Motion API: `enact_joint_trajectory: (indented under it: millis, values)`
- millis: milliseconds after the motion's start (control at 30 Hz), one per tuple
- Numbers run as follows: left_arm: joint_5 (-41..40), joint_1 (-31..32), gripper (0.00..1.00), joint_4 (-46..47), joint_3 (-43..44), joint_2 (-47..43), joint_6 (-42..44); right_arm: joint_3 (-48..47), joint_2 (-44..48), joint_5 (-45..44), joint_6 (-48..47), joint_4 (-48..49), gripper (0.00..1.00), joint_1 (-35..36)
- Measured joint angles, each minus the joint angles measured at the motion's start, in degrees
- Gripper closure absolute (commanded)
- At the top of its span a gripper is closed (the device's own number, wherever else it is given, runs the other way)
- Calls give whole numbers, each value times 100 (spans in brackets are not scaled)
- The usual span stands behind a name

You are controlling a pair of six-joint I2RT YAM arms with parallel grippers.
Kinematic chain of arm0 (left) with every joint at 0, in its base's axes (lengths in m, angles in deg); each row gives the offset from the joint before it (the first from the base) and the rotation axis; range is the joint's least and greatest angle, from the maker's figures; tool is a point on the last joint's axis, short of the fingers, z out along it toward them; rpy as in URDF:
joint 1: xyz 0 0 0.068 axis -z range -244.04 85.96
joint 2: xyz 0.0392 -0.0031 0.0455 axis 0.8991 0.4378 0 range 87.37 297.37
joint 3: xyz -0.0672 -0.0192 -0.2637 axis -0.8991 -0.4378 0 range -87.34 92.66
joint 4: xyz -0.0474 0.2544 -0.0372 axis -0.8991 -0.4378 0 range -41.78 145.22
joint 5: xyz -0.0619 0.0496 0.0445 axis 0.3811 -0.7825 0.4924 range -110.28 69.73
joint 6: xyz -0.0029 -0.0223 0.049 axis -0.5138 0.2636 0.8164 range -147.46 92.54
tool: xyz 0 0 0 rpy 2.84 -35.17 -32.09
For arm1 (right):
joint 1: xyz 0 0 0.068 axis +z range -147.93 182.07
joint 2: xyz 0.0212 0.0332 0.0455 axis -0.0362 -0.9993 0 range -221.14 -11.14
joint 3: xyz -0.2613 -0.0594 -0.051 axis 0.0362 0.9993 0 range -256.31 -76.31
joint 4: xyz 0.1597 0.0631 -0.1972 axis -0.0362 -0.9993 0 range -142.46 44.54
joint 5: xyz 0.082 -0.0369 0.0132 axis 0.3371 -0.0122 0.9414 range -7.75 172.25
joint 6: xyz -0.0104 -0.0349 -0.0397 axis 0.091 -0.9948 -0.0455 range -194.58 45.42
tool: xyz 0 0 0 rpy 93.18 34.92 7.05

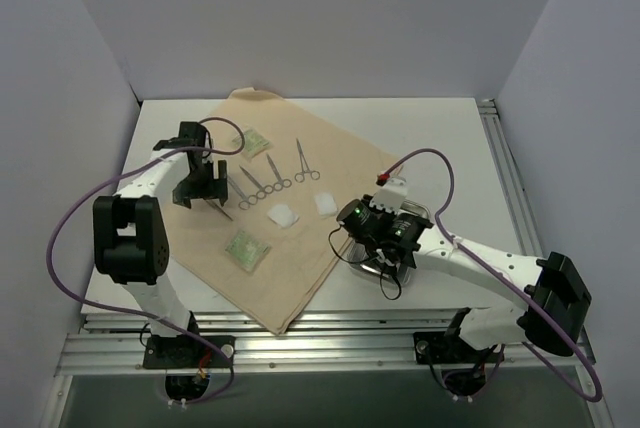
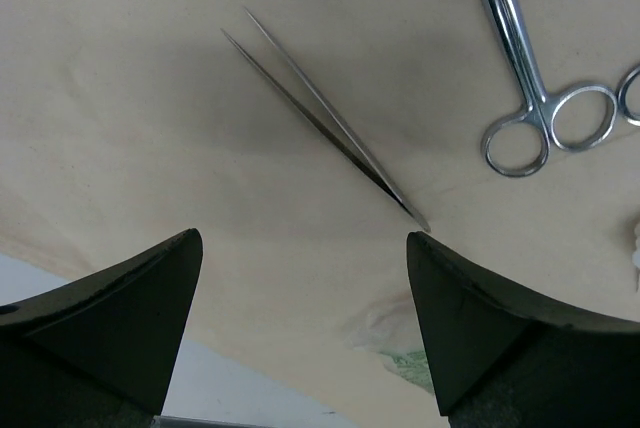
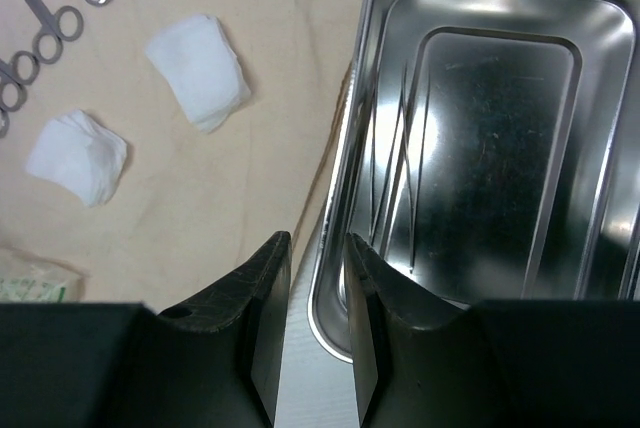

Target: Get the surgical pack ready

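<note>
The left gripper [image 2: 302,240] hangs wide open directly above the tweezers [image 2: 320,118], which lie flat on the spread cloth [image 1: 300,268], evidently so the jaws can straddle them. The right gripper [image 3: 315,243] has narrow jaws well above the rim of the tray [image 3: 370,148], beside the cloth's right edge. They do not pinch it.

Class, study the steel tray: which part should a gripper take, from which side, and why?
Take the steel tray by its thin upright side wall, from above, one finger inside and one outside. It lies flat and open side up, probably too wide to span; the right gripper hangs at the wall nearest the cloth.
</note>
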Motion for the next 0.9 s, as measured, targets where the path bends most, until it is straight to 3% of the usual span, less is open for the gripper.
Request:
enact_joint_trajectory:
  millis: [133, 600, 900]
  values:
    - [-111, 20, 8, 116, 315, 402, -278, 227, 63, 35, 0, 33, 76, -4]
    - [-140, 68, 25, 356, 533, 1178, -721, 264, 85, 79, -24, 166, 77, -4]
    - [9, 52, 54, 367, 538, 1250, -765, 348, 85, 74, -20, 181, 77, -4]
